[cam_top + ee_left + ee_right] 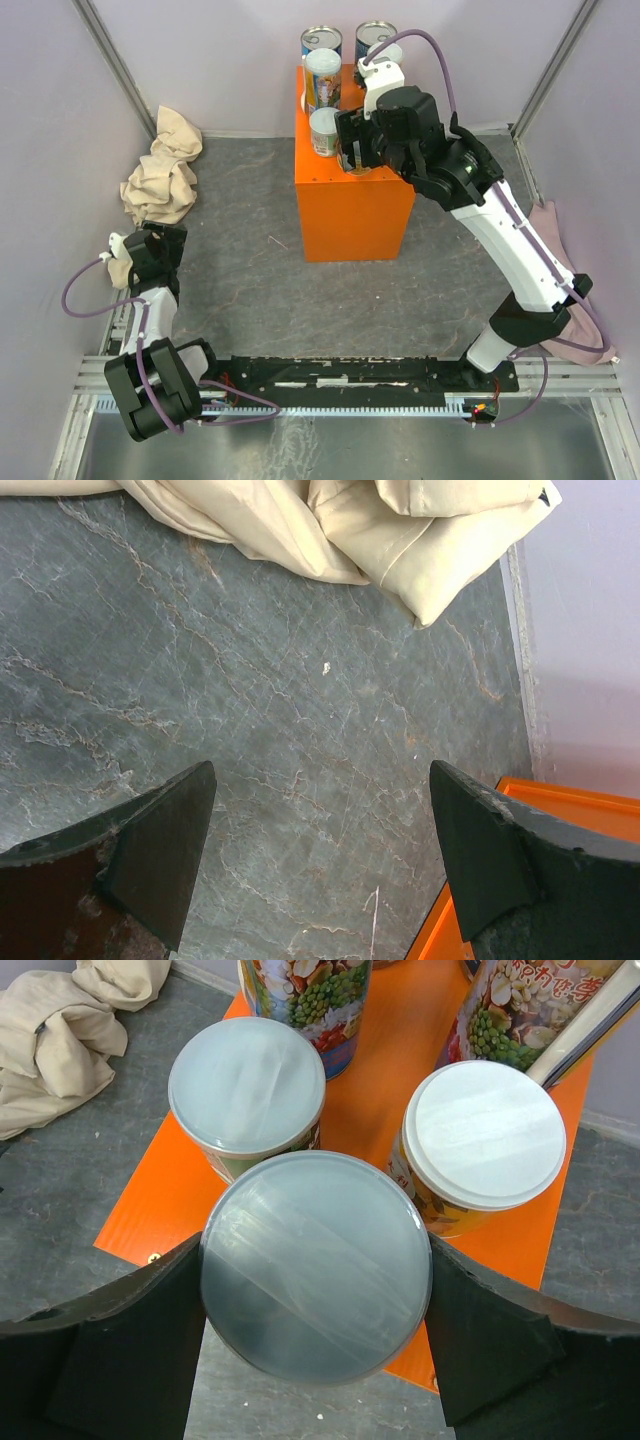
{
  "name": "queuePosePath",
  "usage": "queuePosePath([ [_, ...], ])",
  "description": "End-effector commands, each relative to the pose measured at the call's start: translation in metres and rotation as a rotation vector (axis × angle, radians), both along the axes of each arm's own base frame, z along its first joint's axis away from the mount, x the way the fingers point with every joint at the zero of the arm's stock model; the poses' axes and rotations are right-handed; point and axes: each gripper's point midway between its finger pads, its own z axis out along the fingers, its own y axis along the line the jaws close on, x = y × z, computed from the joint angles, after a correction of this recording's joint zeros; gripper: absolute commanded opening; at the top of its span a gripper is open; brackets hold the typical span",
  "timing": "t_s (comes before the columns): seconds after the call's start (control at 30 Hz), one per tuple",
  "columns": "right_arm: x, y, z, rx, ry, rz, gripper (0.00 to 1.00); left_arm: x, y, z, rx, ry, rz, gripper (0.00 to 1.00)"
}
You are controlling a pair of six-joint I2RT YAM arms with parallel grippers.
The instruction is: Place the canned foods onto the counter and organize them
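My right gripper (315, 1260) is shut on a can with a pale translucent lid (315, 1300), one finger on each side. It sits at the near edge of the orange counter (370, 1090); whether the can's base touches the counter is hidden. Two white-lidded cans (247, 1082) (484, 1132) stand on the counter just beyond it, with two more colourful cans behind (305, 990). From above, my right gripper (358, 150) covers the held can, and two blue tins (321, 42) (376, 38) stand at the counter's (355, 215) far edge. My left gripper (320, 850) is open over bare table.
A crumpled beige cloth (160, 180) lies at the left wall, just beyond my left gripper (150, 250). A pink cloth (555, 230) lies by the right wall behind my right arm. A corner of the orange counter (560, 800) shows in the left wrist view.
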Motion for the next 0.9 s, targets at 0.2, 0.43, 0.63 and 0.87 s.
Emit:
queuePosePath([
  [0.2, 0.003, 0.001, 0.035, 0.119, -0.056, 0.011, 0.27, 0.008, 0.003, 0.010, -0.012, -0.058, 0.009, 0.93],
  [0.43, 0.007, -0.001, 0.030, 0.110, -0.049, 0.003, 0.56, 0.007, 0.004, 0.010, -0.014, -0.058, 0.012, 0.93],
  [0.63, 0.007, -0.001, 0.027, 0.108, -0.046, 0.000, 0.71, 0.008, 0.004, 0.011, -0.013, -0.060, 0.010, 0.93],
  [0.87, 0.007, -0.002, 0.027, 0.104, -0.045, -0.002, 0.88, 0.008, 0.004, 0.011, -0.012, -0.061, 0.010, 0.93],
])
